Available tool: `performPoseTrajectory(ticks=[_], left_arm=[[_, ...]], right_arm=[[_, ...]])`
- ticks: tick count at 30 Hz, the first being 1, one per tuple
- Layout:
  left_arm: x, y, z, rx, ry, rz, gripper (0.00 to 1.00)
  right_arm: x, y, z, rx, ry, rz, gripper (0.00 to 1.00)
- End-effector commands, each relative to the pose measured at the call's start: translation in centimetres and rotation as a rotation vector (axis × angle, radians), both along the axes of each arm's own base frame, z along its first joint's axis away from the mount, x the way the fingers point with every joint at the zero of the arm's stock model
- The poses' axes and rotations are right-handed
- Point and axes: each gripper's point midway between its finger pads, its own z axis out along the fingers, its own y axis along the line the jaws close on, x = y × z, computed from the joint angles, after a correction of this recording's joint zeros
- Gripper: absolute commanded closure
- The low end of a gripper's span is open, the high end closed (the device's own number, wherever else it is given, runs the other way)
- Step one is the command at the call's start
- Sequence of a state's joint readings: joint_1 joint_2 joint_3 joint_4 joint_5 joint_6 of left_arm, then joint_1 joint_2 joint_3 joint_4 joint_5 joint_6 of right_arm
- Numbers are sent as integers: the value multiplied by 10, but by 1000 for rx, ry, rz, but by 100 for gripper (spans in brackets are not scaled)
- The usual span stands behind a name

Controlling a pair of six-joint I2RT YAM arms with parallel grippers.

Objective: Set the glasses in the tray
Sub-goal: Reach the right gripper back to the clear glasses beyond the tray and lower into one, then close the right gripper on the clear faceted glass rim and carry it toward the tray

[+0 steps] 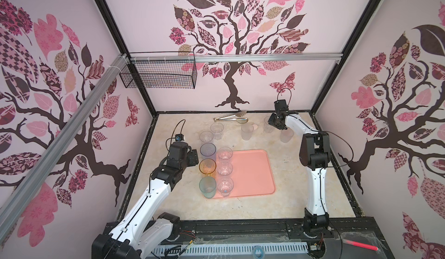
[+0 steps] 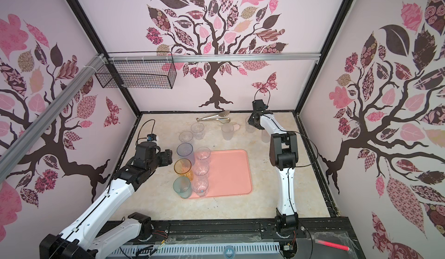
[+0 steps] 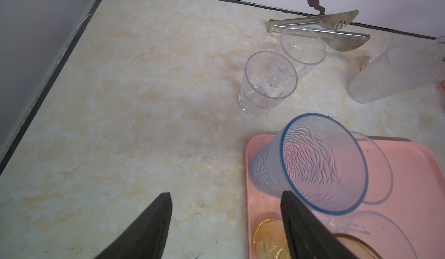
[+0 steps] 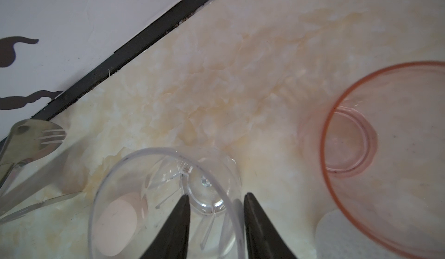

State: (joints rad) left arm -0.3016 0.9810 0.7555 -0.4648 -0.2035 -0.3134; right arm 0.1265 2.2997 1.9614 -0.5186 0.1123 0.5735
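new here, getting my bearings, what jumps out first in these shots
The salmon tray mid-table, six glasses lined along its left side. Far back on the right, the right end effector straddles the rim of a clear glass. Tongs lie by the back wall.

the marbled tabletop (image 1: 301, 185) carries the pink tray (image 1: 250, 171), loose glasses (image 1: 206, 137) and metal tongs (image 1: 231, 117).

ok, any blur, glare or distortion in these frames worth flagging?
Both top views: wide-angle, frame posts splay outward; the clear faceted glass barely stands out from the marble tabletop. Left wrist: sharp, blue tumbler crisp, light even. Right wrist: pink tumbler rim smeared, near clear glass soft.
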Motion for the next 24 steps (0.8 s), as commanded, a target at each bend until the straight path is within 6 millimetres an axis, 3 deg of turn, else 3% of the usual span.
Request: performPoseTrajectory(ticks=[1, 6, 12, 17, 21, 24], left_arm=[[-1, 0, -7, 1, 6, -5, 24], [-1, 0, -7, 1, 6, -5, 25], [-1, 2, -5, 5, 0, -2, 25], [-2, 3, -4, 7, -2, 2, 25], [-1, 2, -3, 3, -6, 1, 25], [-2, 2, -4, 3, -3, 1, 25]], right_arm=[[-4, -2, -9, -1, 23, 1, 68], [-6, -2, 6, 7, -3, 5, 82], [-15, 1, 32, 30, -33, 16, 91], [-27, 3, 72, 46, -84, 27, 94], [-49, 11, 105, 43, -120, 59, 94], [-77, 13, 116, 15, -122, 87, 95]])
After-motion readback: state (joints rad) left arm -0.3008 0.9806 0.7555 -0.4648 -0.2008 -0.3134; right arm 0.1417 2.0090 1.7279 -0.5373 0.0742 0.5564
